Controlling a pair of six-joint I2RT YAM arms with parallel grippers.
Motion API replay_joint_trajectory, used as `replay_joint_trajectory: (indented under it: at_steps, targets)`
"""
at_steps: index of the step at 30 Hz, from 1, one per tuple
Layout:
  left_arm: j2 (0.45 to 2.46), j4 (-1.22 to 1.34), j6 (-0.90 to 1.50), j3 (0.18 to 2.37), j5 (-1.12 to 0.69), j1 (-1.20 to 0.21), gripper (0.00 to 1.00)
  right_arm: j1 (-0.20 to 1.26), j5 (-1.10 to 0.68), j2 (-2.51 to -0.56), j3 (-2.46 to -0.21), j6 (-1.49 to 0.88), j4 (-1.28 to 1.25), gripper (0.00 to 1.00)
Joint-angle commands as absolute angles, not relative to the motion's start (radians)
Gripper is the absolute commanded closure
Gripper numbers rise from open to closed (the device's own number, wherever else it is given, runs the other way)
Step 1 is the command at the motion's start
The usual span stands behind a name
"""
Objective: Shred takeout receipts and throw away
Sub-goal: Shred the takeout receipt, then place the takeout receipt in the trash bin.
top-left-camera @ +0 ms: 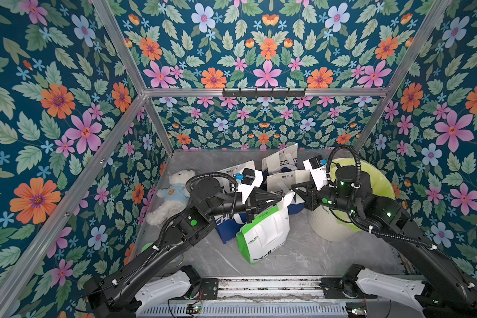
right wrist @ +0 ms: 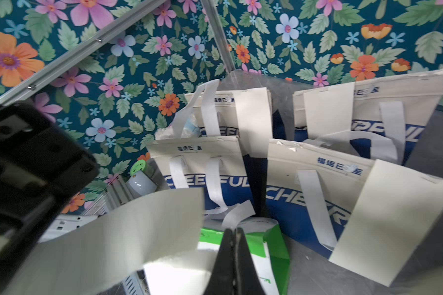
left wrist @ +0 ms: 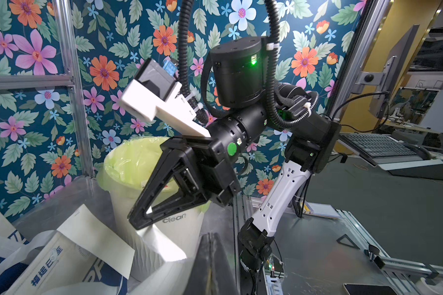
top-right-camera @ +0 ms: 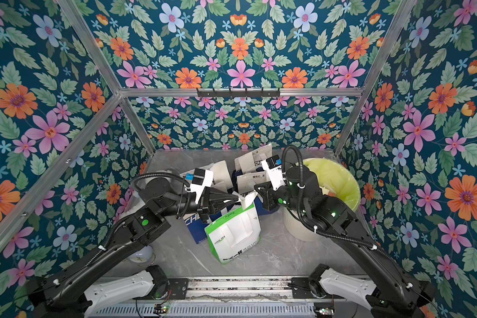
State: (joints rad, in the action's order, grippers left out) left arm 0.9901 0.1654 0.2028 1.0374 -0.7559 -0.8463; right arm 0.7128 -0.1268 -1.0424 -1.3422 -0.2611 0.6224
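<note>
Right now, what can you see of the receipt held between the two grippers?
The receipt is a plain white, blank-looking strip of thin paper. The part that shows is torn. It is in the air between the arms, slightly bowed. The left gripper pinches one end with shut fingers. The right gripper is shut on the opposite edge. The receipt hangs just above the green-and-white bag; whether it touches the bag cannot be told.

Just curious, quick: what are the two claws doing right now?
Left gripper: shut on the receipt.
Right gripper: shut on the same receipt.
</note>
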Motion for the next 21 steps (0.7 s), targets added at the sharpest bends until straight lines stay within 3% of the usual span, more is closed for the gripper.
replay_joint_trajectory:
  at_steps: [1,12,21]
  targets:
    - [0.965,0.176,0.184,1.034,-0.731,-0.847,1.0,0.694,0.001,-1.042,-1.351,-0.277,0.634,1.0]
    - [0.835,0.039,0.105,1.02,-0.59,-0.847,1.0,0.359,0.137,-0.955,-1.36,-0.434,0.712,1.0]
    - [0.851,0.049,0.114,1.019,-0.583,-0.847,1.0,0.09,0.287,-0.86,-1.335,-0.515,0.819,1.0]
